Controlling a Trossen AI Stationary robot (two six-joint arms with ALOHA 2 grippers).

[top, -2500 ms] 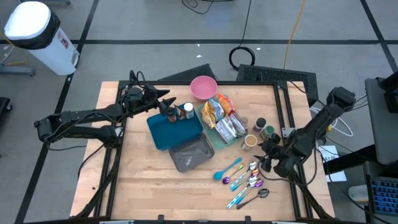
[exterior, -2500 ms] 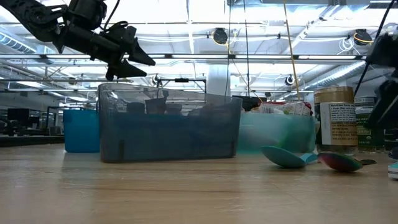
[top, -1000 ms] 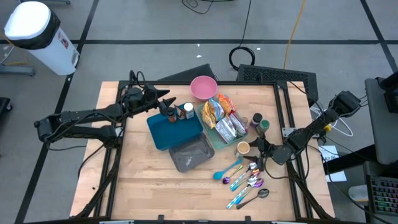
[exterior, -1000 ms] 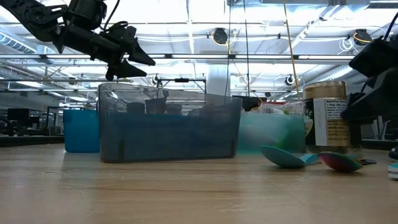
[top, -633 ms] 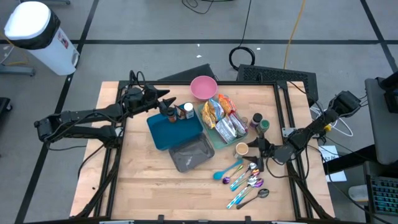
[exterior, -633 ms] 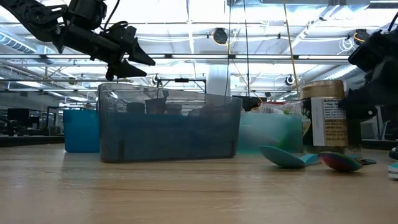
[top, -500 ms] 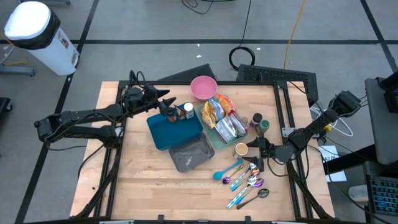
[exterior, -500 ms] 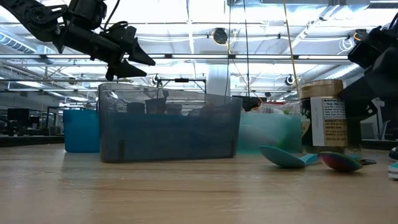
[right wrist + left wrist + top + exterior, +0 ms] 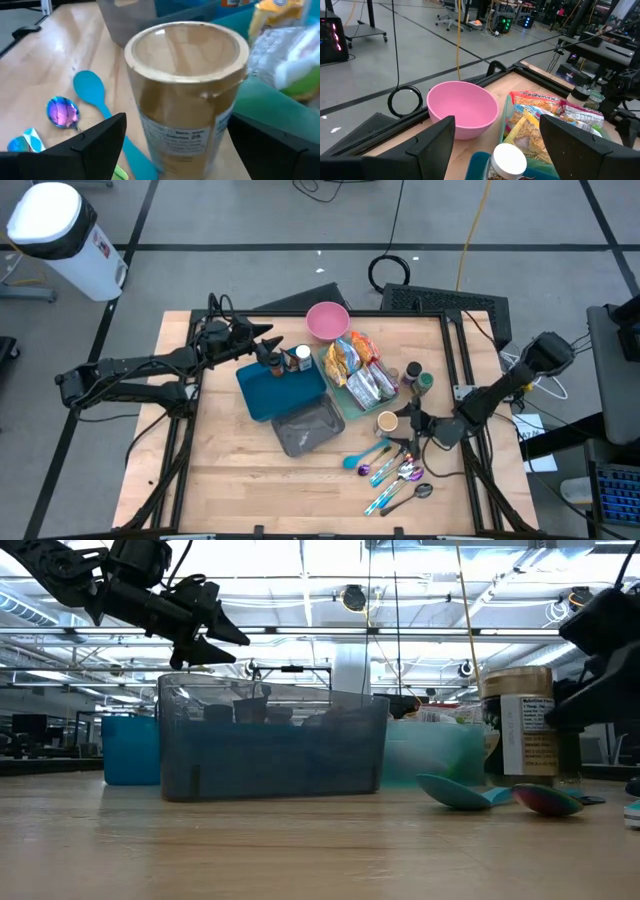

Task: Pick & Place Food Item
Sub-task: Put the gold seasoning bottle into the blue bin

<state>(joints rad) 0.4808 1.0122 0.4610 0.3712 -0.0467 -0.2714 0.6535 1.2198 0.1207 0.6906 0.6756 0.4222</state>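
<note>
My right gripper (image 9: pixel 408 423) sits low over the table (image 9: pixel 230 480), jaws spread wide either side of the jar (image 9: pixel 186 95) without gripping it; the fingers flank it with clear gaps, so I judge this a release or pre-grasp. The jar stands upright between the green tray (image 9: pixel 352 402) and the spoons (image 9: pixel 395 470), just beside the teal spoon (image 9: pixel 100 102). It looks cylindrical, with a tan lid and a printed paper label. My left gripper (image 9: pixel 262 338) hovers, jaws apart and empty, above the blue bin (image 9: pixel 275 392), waiting.
</note>
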